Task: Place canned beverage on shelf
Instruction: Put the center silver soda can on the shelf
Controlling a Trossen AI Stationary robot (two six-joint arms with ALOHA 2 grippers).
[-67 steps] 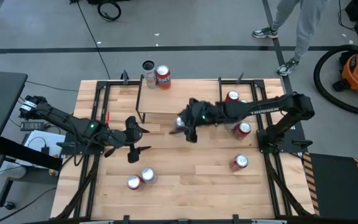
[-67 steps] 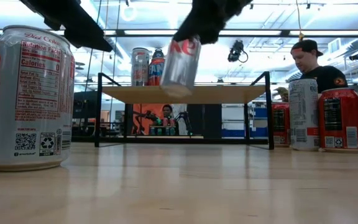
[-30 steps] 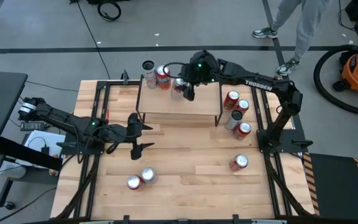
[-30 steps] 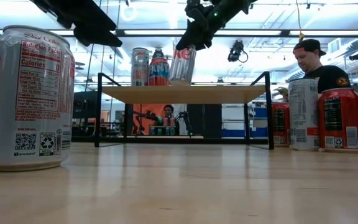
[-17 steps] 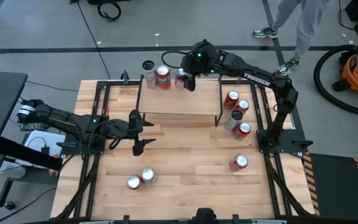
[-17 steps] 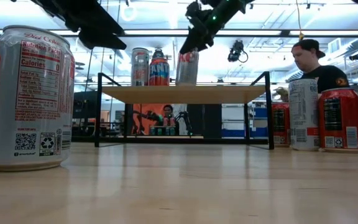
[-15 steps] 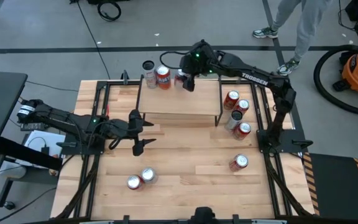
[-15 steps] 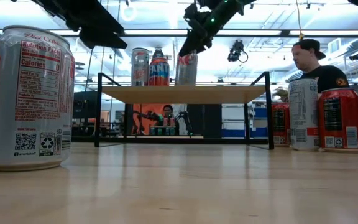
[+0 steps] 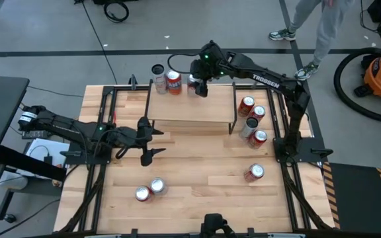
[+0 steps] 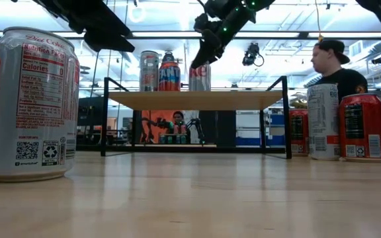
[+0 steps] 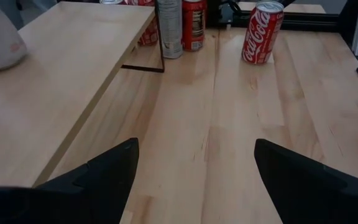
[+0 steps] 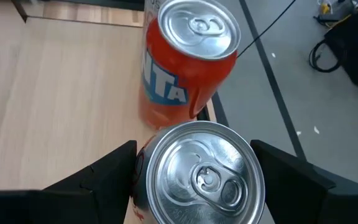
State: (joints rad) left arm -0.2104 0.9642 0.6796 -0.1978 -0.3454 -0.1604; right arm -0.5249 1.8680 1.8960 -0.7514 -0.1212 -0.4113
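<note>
**Silver can stands on the shelf's far edge, right arm over it**

The right gripper (image 9: 199,84) hangs over the far edge of the shelf (image 9: 190,109), and between its jaws stands a silver can (image 12: 197,174), upright. In the low view that can (image 10: 200,78) has its base on the light-wood board (image 10: 197,100). The right wrist view looks straight down on its lid, a dark finger on each side of it; the jaws sit wide about the can, but whether they press on it I cannot tell.

Just left of it along the same far edge stands an orange can (image 9: 173,81), nearly touching, and left again a taller silver can (image 9: 158,78). All three show in a row in the low view.

The left gripper (image 9: 147,141) waits over the surface (image 9: 197,178), near and left of the shelf. Its jaws are spread wide with nothing between them; the left wrist view shows only bare wood between the fingers (image 11: 104,174).

Loose cans are scattered about. A cluster of four (image 9: 251,119) sits right of the shelf, mostly red. One more red can (image 9: 254,172) stands nearer on the right. A pair (image 9: 149,190) stands near left, one red and one silver.

Beyond the table a person in a dark cap (image 10: 335,66) shows in the low view
</note>
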